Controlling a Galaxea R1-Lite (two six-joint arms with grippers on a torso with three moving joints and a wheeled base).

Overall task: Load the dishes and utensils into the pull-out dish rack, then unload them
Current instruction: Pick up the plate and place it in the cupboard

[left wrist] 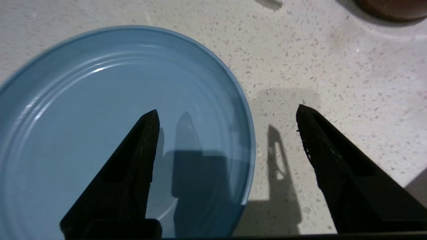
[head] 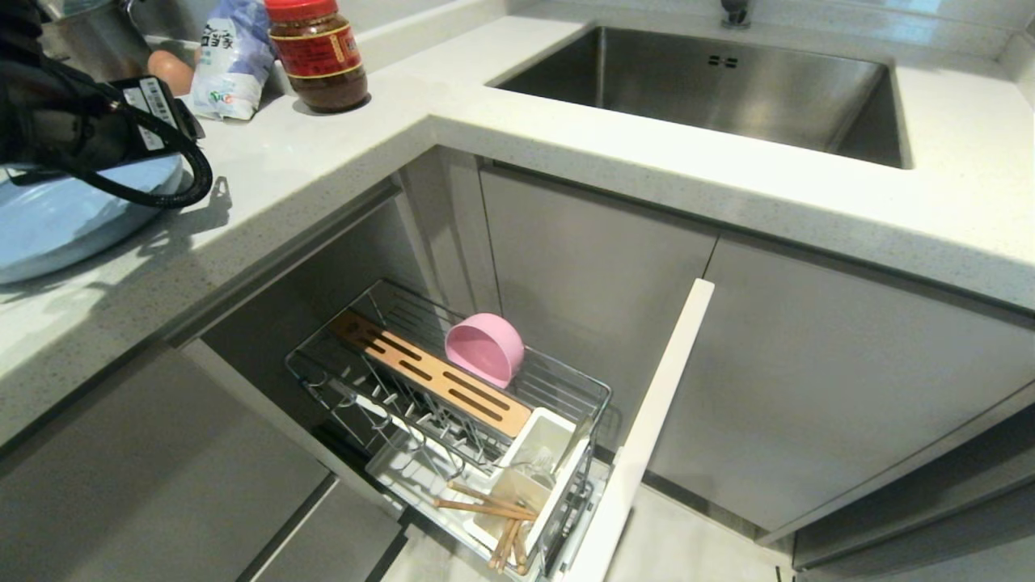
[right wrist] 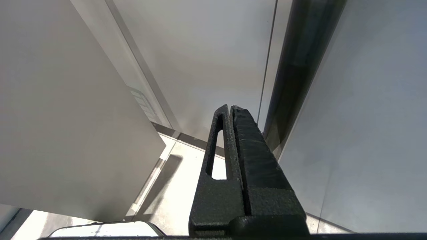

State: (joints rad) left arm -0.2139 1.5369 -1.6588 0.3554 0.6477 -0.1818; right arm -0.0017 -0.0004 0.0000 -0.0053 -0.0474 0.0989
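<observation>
Head view first: we see the left arm over the counter at upper left, above the blue plate, which lies flat on that counter. Below, the pull-out rack stands drawn out from the cabinet. The pink bowl sits on edge in it, beside the wooden strip. The chopsticks stand in the white cup; we think a fork stands in that cup, but it is too faint to confirm. A jar and a bag stand further back.

Left wrist view: the left gripper is spread wide and empty, one finger over the plate, the other over bare counter.

Right wrist view: the right gripper is closed, empty, beside cabinet fronts.
</observation>
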